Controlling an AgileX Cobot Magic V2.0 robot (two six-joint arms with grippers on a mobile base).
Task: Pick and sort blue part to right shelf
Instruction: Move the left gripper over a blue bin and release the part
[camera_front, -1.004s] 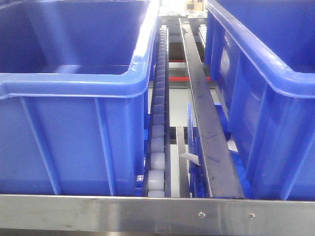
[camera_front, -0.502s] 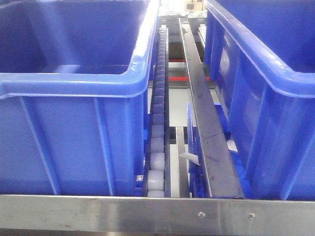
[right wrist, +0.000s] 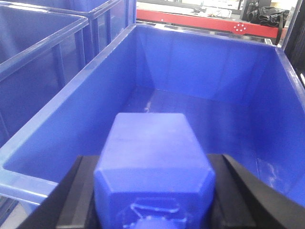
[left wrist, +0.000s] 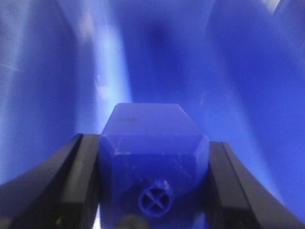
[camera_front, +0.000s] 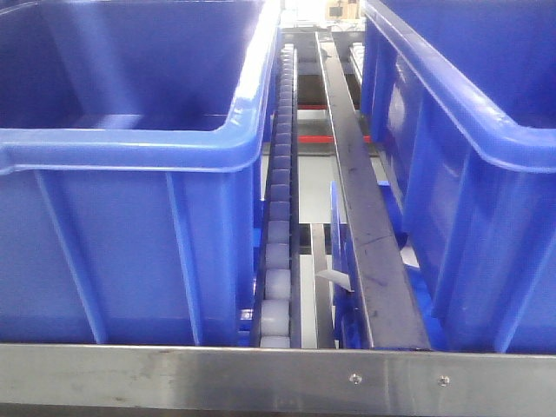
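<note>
In the left wrist view my left gripper (left wrist: 153, 188) is shut on the blue part (left wrist: 152, 152), a boxy matte-blue block with sloped shoulders and a small round nub facing the camera. Black fingers (left wrist: 78, 176) press both its sides, with blue bin walls close around it. In the right wrist view my right gripper (right wrist: 153, 191) is shut on a similar blue block (right wrist: 152, 148) with a larger cap, held above the near rim of an open blue bin (right wrist: 205, 62). Neither gripper shows in the front view.
The front view shows two large blue bins, left (camera_front: 130, 148) and right (camera_front: 469, 113), on a shelf. A roller track (camera_front: 278, 217) and a dark metal rail (camera_front: 360, 217) run between them. A steel bar (camera_front: 261, 378) crosses the front. Another blue bin (right wrist: 33, 52) stands left of the right gripper's bin.
</note>
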